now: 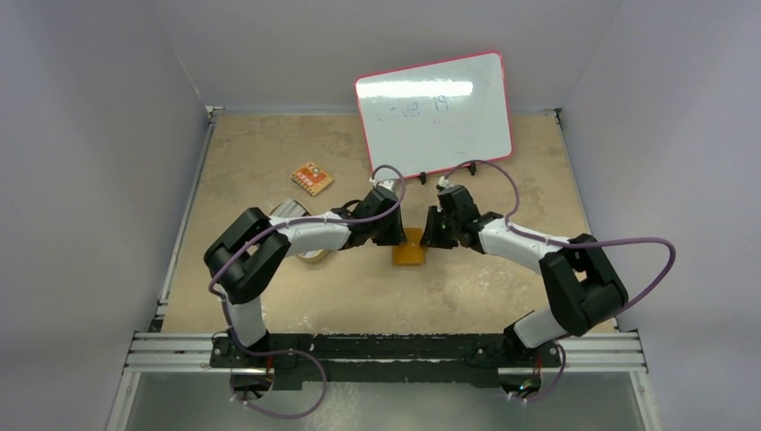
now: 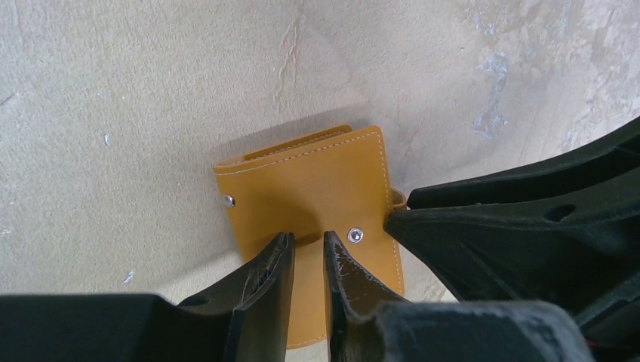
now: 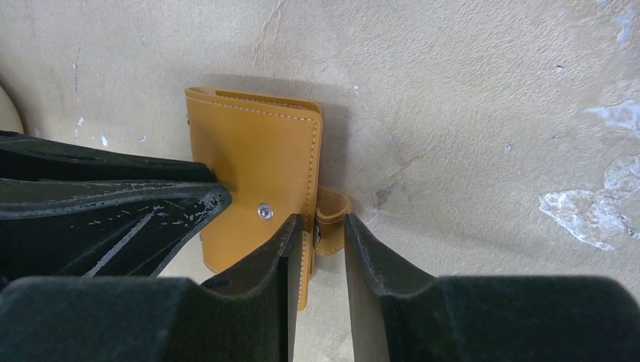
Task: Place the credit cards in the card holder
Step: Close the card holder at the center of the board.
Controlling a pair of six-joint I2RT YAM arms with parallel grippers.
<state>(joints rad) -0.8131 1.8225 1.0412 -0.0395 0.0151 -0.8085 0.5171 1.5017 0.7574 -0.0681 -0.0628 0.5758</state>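
Observation:
The orange card holder [image 1: 408,249] lies folded flat mid-table, stitched face up [image 2: 309,181], [image 3: 253,151]. My left gripper [image 2: 308,240] stands over its left side with the tips on the leather beside a snap stud [image 2: 355,235]. Its jaws are a narrow gap apart, and only the holder's face shows between them. My right gripper [image 3: 323,223] is part open round the holder's right edge and its small snap tab [image 3: 333,211], which show in the gap. Grey-silver credit cards [image 1: 288,211] lie to the left, partly behind the left arm.
A tan dish [image 1: 314,256] peeks out under the left forearm. An orange patterned flat piece [image 1: 311,179] lies at the back left. A pink-rimmed whiteboard [image 1: 435,112] leans against the back wall. Grey walls close in both sides.

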